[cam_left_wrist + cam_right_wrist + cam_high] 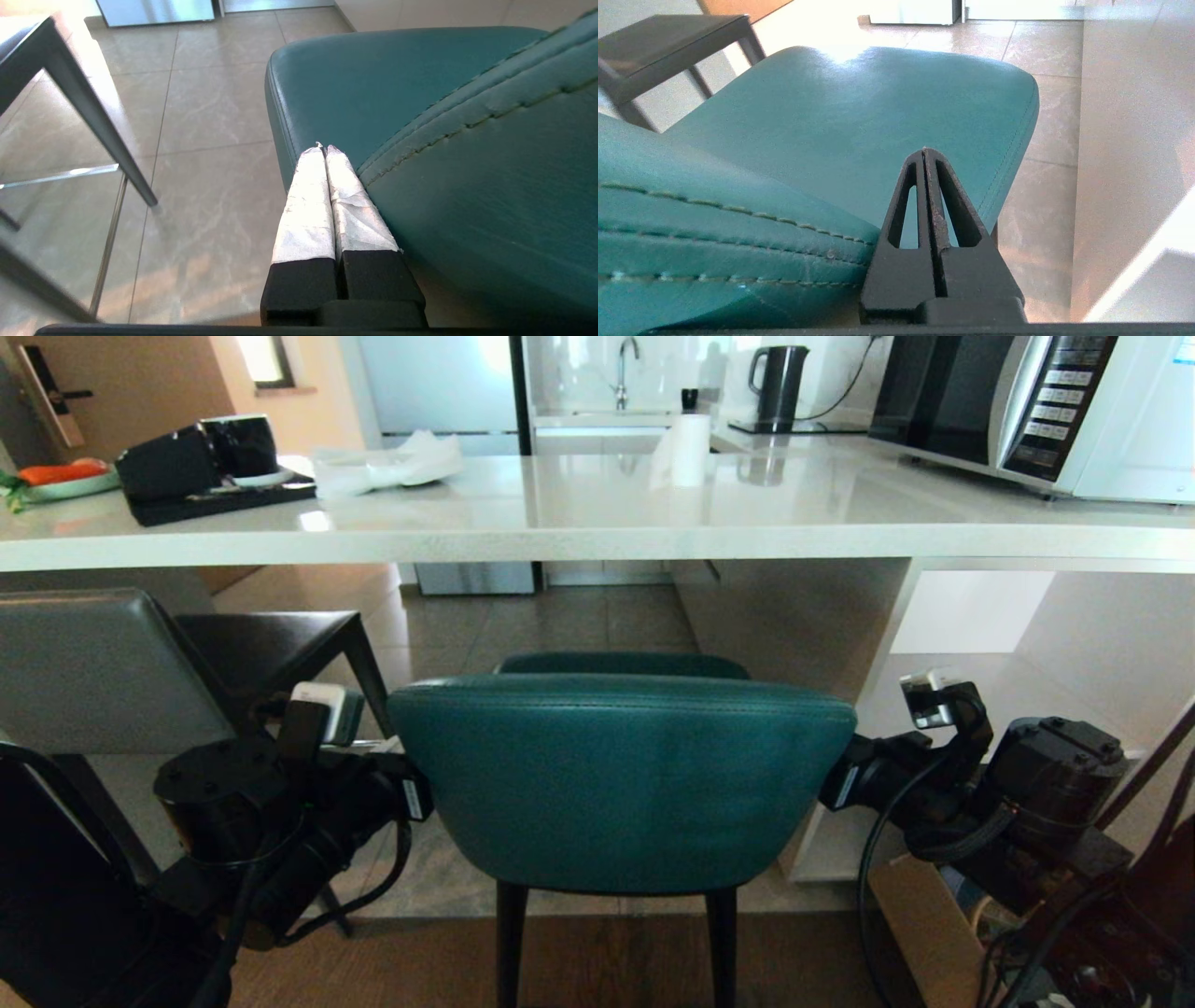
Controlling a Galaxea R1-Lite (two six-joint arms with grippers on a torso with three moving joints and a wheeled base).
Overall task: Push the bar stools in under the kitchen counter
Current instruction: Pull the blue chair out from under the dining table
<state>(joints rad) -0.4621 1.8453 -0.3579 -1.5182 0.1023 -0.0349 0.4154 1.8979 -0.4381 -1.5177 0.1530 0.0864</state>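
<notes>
The teal bar stool (621, 775) stands straight ahead, its rounded back toward me and its seat (621, 664) under the front edge of the white kitchen counter (597, 537). My left gripper (325, 148) is shut with nothing in it, lying along the left side of the stool's back (490, 196). My right gripper (924, 150) is shut and empty too, set against the right side of the back (714, 233), above the seat (859, 116). In the head view the stool's back hides both fingertips. The grey bar stool (93, 667) stands at the left, seat partly under the counter.
On the counter stand a black tray with cups (210, 462), a paper roll (689, 448), a kettle (780, 383) and a microwave (1008, 401). The counter's white panel leg (840, 728) and shelf cubbies (1027, 644) are close to the teal stool's right. Tiled floor (560, 616) lies beyond.
</notes>
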